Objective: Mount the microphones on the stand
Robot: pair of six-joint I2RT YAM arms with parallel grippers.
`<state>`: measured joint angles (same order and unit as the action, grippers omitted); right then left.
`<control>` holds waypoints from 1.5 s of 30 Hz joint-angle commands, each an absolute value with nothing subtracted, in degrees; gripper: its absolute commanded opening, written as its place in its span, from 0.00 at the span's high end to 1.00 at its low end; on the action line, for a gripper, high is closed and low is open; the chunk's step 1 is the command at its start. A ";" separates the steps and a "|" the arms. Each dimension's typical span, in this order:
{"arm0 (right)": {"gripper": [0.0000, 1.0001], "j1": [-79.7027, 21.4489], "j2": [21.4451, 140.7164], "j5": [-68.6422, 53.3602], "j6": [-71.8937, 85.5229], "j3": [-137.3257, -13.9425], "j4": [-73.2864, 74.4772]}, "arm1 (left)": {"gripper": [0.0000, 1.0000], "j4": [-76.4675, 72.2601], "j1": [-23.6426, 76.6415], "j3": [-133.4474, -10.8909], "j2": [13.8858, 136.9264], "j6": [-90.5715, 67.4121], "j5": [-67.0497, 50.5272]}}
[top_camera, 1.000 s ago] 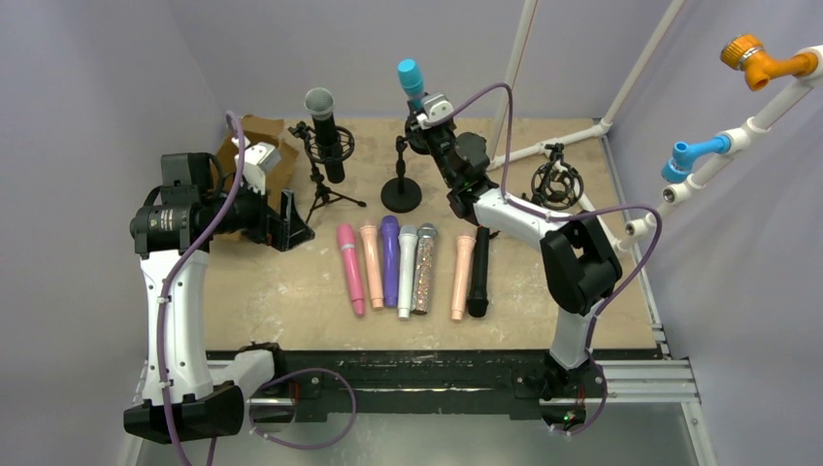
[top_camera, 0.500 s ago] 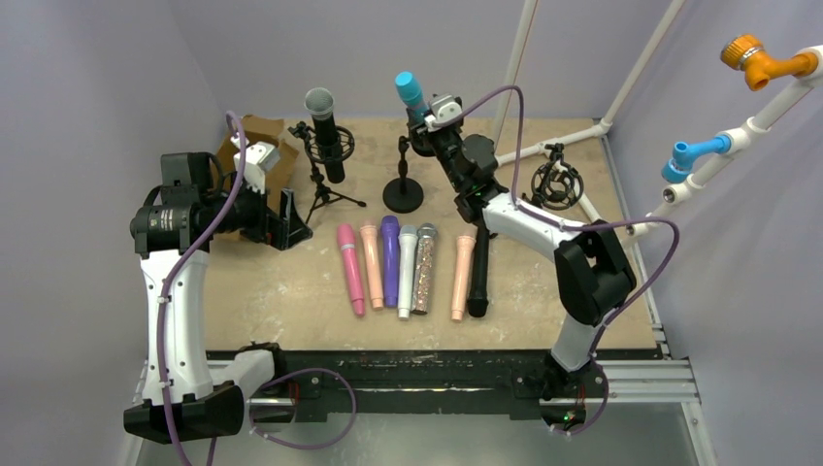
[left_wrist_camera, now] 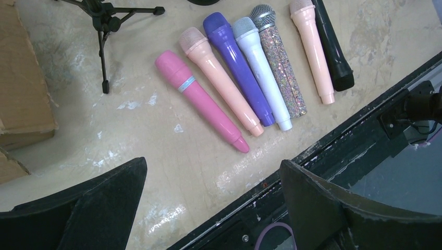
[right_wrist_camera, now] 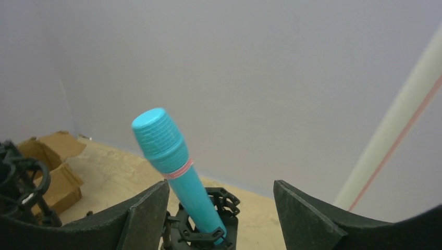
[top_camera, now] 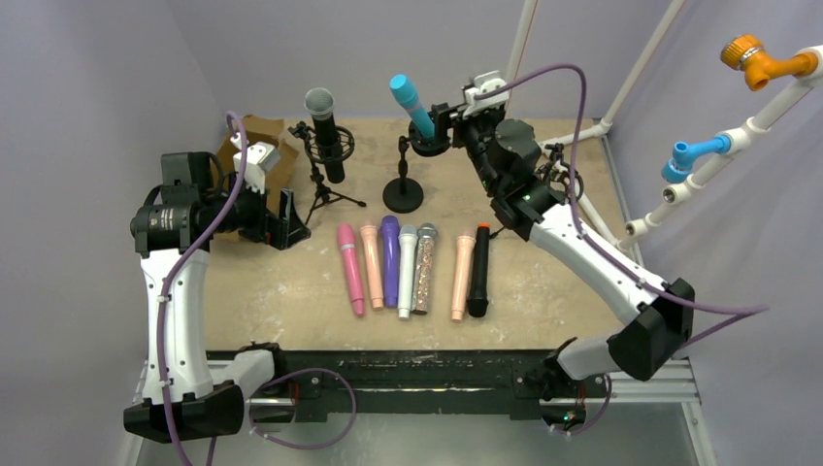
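A teal microphone (top_camera: 411, 104) (right_wrist_camera: 174, 166) stands tilted to the left in the black shock mount (top_camera: 427, 144) of the round-base stand (top_camera: 402, 194). My right gripper (top_camera: 448, 124) (right_wrist_camera: 221, 183) is open just to the right of it, with the teal handle between the fingers and close to the left one. A black microphone (top_camera: 325, 136) sits in the tripod stand (top_camera: 320, 189). Several microphones lie in a row: pink (top_camera: 350, 268) (left_wrist_camera: 200, 101), peach (top_camera: 373, 264), purple (top_camera: 390, 259), white (top_camera: 407, 270), glitter (top_camera: 424, 267), a second peach (top_camera: 463, 277) and black (top_camera: 479, 272). My left gripper (top_camera: 289, 219) (left_wrist_camera: 213, 162) hangs open and empty at the left.
A cardboard box (top_camera: 254, 146) sits at the back left behind the left gripper. A bare shock mount (top_camera: 555, 180) stands at the back right beside white pipes (top_camera: 568, 141). The black front rail (top_camera: 437, 367) borders the table's near edge.
My right gripper has opened off the teal microphone and drawn back to the right. The microphone now leans left in its mount. The left arm has not moved.
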<state>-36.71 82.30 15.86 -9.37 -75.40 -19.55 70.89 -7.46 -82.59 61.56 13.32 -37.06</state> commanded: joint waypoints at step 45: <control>0.31 -20.36 81.24 48.96 13.51 -92.75 35.85 | 0.00 72.69 -7.36 -82.01 61.18 17.05 -35.02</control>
<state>-22.72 82.19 49.93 16.23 -91.55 41.08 72.55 -7.46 -82.59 62.11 15.73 -35.09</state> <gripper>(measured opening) 0.684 0.998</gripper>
